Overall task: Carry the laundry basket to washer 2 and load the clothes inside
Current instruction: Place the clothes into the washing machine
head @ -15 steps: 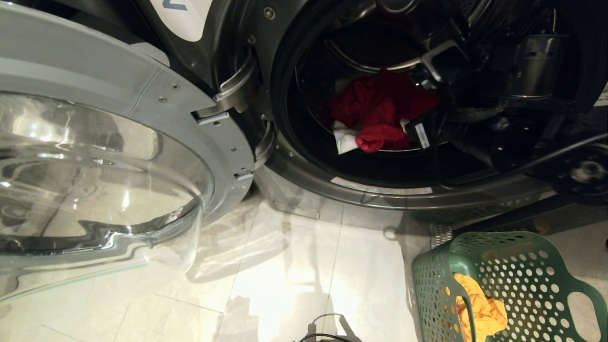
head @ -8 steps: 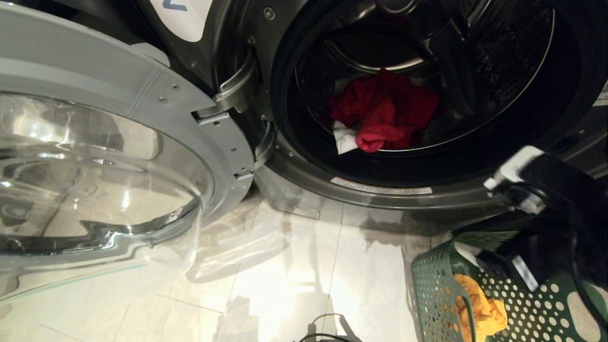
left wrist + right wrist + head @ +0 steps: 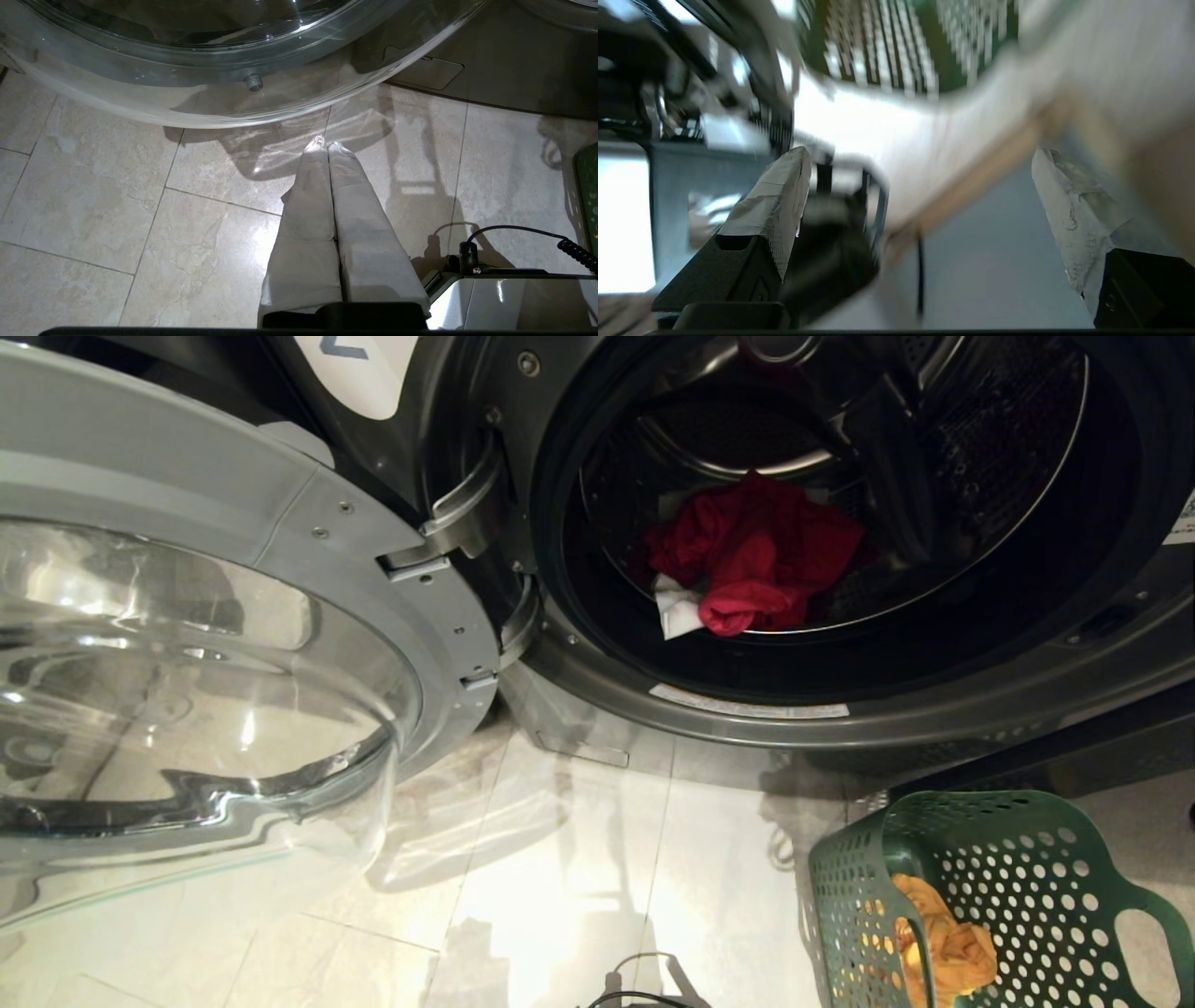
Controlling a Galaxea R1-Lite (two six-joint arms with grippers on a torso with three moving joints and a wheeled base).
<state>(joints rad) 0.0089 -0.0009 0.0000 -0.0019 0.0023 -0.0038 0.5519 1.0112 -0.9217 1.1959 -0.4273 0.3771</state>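
Gone from the head view is the right arm, which a moment earlier reached into the drum and then swung down over the basket; garments and basket lie unchanged. Washer 2 (image 3: pixel 1027 709), the dark grey front-load machine, stands with its round chrome-rimmed glass door (image 3: pixel 187 663) swung fully open to the robot's left. Inside the steel drum lie a pink-red garment (image 3: pixel 756 551) and, touching its lower edge, a white garment (image 3: pixel 674 609).

The green perforated plastic laundry basket (image 3: pixel 1027 887) rests on the tiled floor (image 3: pixel 579 859) just beside the washer's lower right front. One yellow-orange garment (image 3: pixel 943 943) is left in it, against the left wall.

The right end effector (image 3: pixel 920 196) shows wide-spread fingers with nothing between them; its view is motion-blurred, with green perforated plastic ahead. The left end effector (image 3: pixel 327 147) hangs parked over the floor below the door, fingers pressed together and empty.

Step in hand, as judged: loading, two garments transferred, one outstanding. The next move calls for lowering the right end effector into the basket, closing on the yellow-orange garment's bunched top, lifting clear of the rim, and carrying it through the drum opening.
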